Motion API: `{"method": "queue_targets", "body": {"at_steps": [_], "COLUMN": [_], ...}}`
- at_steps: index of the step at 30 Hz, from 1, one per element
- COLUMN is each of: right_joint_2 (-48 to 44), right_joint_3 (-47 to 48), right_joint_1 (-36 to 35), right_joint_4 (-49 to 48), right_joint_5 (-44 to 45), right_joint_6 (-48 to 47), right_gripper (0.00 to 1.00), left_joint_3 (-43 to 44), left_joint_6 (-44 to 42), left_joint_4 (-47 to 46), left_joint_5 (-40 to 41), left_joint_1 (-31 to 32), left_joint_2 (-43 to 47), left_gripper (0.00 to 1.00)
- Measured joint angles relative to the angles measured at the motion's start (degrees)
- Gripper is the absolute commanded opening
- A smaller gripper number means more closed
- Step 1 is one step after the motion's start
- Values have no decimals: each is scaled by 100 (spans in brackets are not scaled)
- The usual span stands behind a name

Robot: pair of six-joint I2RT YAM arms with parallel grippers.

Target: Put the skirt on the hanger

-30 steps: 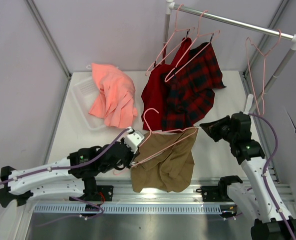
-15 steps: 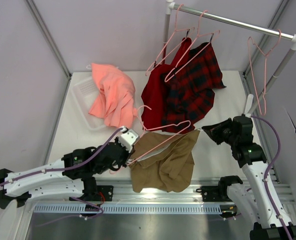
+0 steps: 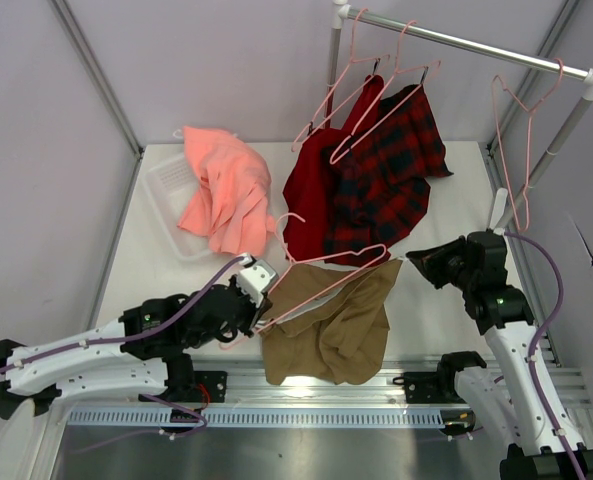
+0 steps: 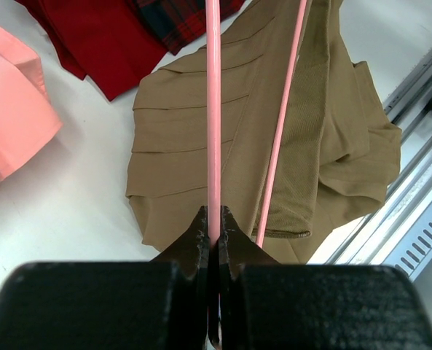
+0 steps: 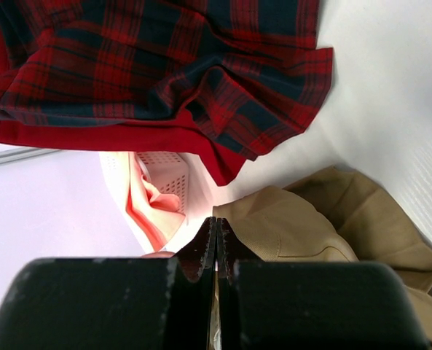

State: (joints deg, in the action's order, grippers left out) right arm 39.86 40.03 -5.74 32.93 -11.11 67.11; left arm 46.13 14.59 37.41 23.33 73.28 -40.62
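One pleated khaki skirt [image 3: 336, 320] lies crumpled lower centre; your left gripper [image 4: 214, 215] pinches the pink hanger [image 4: 213, 109], your right gripper [image 5: 216, 222] is closed tight.

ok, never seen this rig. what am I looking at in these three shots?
Two robot arms are bolted at the near edge of a white table. The wide picture comes from a fixed camera above and behind them. The other two come from a camera on each wrist, looking along the fingers. The left hand is closed on a pink wire hanger, held over a khaki skirt that lies on the table. The right hand is closed at the skirt's edge; whether it pinches cloth is unclear. A salmon garment lies over a white tray. A red garment and a plaid garment hang from a metal rail.
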Motion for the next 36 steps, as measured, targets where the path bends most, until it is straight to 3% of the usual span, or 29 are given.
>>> {"method": "queue_targets", "body": {"at_steps": [22, 36], "right_joint_2": [-2, -2], "right_joint_3": [-7, -7], "right_joint_1": [166, 186], "right_joint_4": [-4, -17], "right_joint_5": [13, -289], "right_joint_6": [24, 304], "right_gripper": [0, 0], "left_joint_3": [-35, -35], "left_joint_6": [-4, -4], "left_joint_4": [-131, -114], "left_joint_5": [-313, 225], "left_joint_1": [13, 313], "left_joint_2": [-264, -741], "left_gripper": [0, 0]}}
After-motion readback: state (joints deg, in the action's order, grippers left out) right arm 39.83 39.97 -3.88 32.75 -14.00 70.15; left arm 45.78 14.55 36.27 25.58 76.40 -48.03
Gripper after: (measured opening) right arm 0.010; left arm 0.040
